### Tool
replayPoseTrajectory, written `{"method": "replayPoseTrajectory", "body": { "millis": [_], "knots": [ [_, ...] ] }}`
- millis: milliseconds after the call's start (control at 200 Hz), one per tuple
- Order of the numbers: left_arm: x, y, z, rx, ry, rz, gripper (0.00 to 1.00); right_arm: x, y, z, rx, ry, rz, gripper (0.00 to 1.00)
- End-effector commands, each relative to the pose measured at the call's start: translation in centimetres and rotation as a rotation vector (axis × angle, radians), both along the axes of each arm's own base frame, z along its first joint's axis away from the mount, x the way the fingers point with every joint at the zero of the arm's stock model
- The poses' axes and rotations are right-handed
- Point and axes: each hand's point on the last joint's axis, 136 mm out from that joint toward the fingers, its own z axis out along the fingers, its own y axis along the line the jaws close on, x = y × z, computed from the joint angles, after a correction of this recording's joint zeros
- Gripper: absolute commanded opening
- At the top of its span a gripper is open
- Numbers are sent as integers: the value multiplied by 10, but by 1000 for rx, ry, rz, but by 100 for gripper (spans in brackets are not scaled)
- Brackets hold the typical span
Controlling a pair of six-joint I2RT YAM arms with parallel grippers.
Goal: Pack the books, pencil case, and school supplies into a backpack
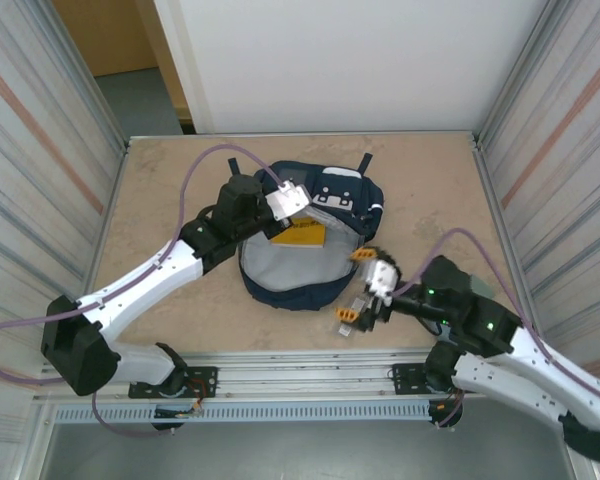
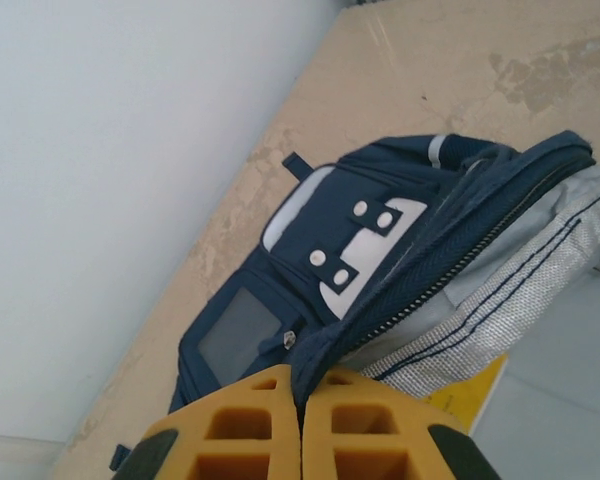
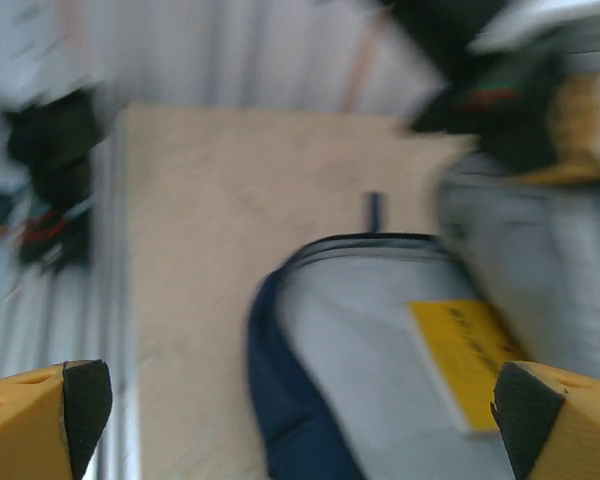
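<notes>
The navy backpack (image 1: 305, 250) lies open in the middle of the table, its grey lining facing up. A yellow book (image 1: 300, 236) rests inside it against the raised front flap. My left gripper (image 1: 288, 200) is shut on the navy edge of that flap (image 2: 315, 365) and holds it up. The book's corner (image 2: 472, 395) shows under the striped grey lining. My right gripper (image 1: 358, 287) hangs open just right of the backpack's near rim (image 3: 280, 400), nothing between its fingers, and the book (image 3: 465, 355) lies ahead of it. The pencil case is out of view, and a small school item lies on the table beside my right gripper.
Corrugated metal walls (image 1: 30, 150) close in both sides of the beige table (image 1: 430, 190). An aluminium rail (image 1: 300, 365) runs along the near edge by the arm bases. A purple cable (image 1: 205, 165) loops over the left arm.
</notes>
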Motion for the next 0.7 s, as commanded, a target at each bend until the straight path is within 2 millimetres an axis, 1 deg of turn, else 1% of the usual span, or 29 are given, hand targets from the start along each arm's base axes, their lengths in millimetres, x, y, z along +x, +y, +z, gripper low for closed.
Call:
{"method": "replayPoseTrajectory", "body": {
  "millis": [0, 55, 120, 150, 190, 246, 291, 376, 401, 461, 501, 521, 531, 566, 631, 697],
  "knots": [
    [-4, 7, 24, -71, -86, 14, 0, 64, -46, 17, 294, 192, -450, 99],
    [-8, 5, 15, -61, -78, -13, 0, 82, -61, 5, 321, 340, -562, 99],
    [-14, 1, 5, -44, -55, -48, 0, 96, -65, -20, 304, 579, -619, 99],
    [-18, -2, 2, -33, -47, -63, 0, 98, -58, -30, 288, 682, -580, 100],
    [-22, -5, -3, -12, -44, -83, 0, 95, -42, -35, 264, 771, -452, 93],
    [-28, -10, -8, 8, -54, -110, 0, 88, -25, -44, 208, 800, -305, 89],
    [-32, -14, -9, 15, -61, -135, 0, 84, -16, -48, 155, 775, -230, 85],
    [-43, -19, -9, 18, -51, -194, 0, 78, -5, -57, 27, 655, -148, 84],
    [-46, -20, -11, 23, -44, -212, 0, 75, -1, -60, -33, 587, -123, 85],
    [-52, -22, -12, 31, -43, -251, 0, 77, 4, -73, -210, 389, -119, 84],
    [-53, -23, -13, 37, -43, -264, 0, 85, 6, -80, -309, 265, -156, 85],
    [-54, -23, -14, 42, -42, -269, 0, 91, 7, -80, -334, 214, -180, 85],
    [-54, -23, -15, 43, -42, -271, 0, 95, 8, -84, -350, 205, -190, 85],
    [-55, -23, -17, 51, -40, -276, 0, 106, 8, -87, -372, 176, -216, 84],
    [-56, -22, -19, 59, -36, -282, 0, 126, 6, -86, -372, 147, -255, 75],
    [-59, -22, -24, 65, -33, -295, 0, 144, 1, -84, -392, 100, -330, 73]
  ]
}}
